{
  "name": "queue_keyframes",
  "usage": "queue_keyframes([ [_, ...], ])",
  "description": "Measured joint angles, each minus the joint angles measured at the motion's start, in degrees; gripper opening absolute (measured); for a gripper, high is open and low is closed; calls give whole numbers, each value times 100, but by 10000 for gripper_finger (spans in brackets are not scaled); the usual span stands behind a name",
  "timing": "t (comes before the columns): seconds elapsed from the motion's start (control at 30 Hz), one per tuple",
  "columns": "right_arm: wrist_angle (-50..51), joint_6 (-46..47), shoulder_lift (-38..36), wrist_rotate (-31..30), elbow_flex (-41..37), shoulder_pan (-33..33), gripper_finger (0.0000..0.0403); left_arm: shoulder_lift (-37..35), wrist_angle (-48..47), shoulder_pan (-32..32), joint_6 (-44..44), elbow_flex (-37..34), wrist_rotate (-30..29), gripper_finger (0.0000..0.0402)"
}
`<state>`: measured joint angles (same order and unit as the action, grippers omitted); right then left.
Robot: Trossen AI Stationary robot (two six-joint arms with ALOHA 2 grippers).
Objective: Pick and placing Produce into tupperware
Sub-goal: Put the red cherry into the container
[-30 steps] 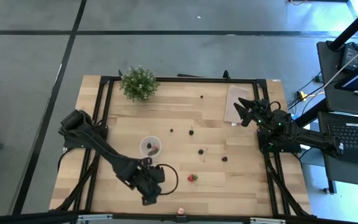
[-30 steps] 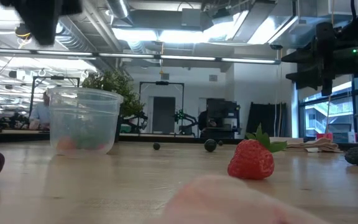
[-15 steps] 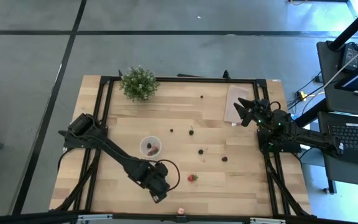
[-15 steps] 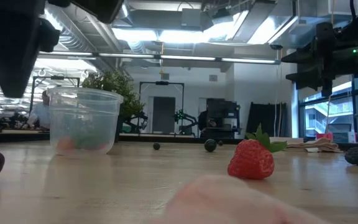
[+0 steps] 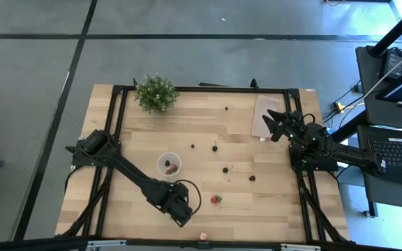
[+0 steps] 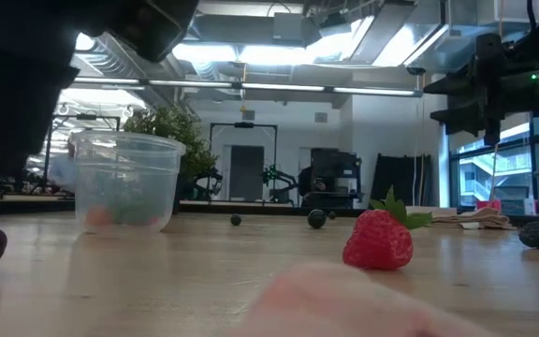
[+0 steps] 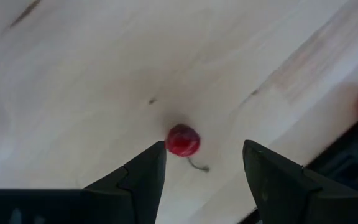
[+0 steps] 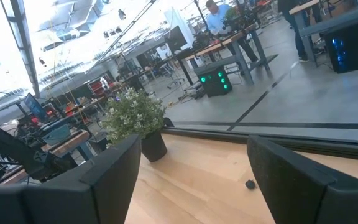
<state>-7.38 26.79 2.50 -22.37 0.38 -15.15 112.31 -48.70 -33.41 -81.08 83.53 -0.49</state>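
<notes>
Near the tabletop's front edge, left claw (image 7: 201,163) hovers wide over a red cherry (image 7: 183,140); right claw (image 5: 273,123) waits wide by the right edge

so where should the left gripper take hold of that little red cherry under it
Grip the cherry across its round body, coming straight down from above. It lies free on the bare table, still below the open fingers of the left gripper. Its thin stem trails off to one side, too slight to pinch, so closing on the body looks safest.
</notes>
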Motion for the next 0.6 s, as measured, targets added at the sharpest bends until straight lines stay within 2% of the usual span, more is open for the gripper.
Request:
queue_keyframes([
  [0.17, 0, 6, 0, -1, 0, 1, 295, 159, -36, 0, 15, -1, 12, 204],
  [0.43, 48, 10, 0, 0, 0, 1, 295, 560, 92, 0, 10, -10, 455, 204],
  [0.6, 115, 17, -2, 0, 0, 1, 295, 673, 112, -4, 8, 5, 485, 204],
])
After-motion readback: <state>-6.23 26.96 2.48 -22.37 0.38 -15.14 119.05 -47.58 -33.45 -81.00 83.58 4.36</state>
